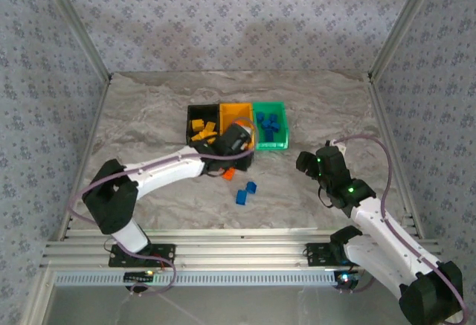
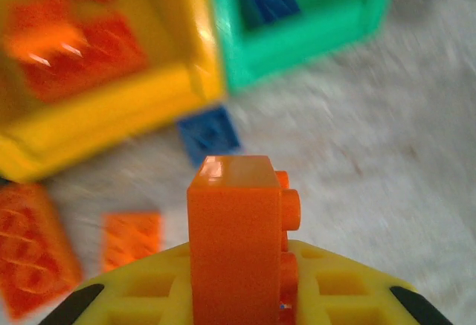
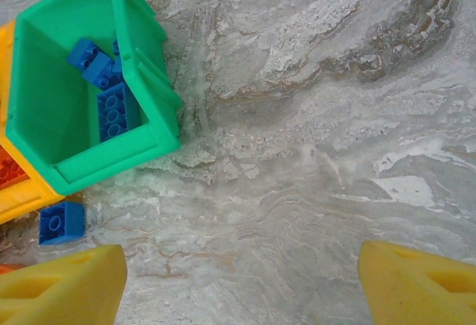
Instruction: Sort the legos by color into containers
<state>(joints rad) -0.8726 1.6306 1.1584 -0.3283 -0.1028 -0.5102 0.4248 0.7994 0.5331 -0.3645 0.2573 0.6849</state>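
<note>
Left gripper (image 2: 239,299) shut on an orange brick (image 2: 234,236), upright just near of the yellow bin (image 2: 111,109). Gripped low, it could twist loose, or clip the bin's near wall and drop short. Right gripper (image 3: 238,284) gapes empty by the green bin (image 3: 111,154).

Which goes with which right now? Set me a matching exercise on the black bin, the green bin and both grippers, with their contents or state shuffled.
Column one:
1. black bin
2. green bin
3. left gripper
4. right gripper

Column two:
A. open, empty
B. holds blue bricks
C. shut on a red-orange brick
D. holds yellow bricks

Pairs: 1-D, 2-B, 3-C, 4-A
</note>
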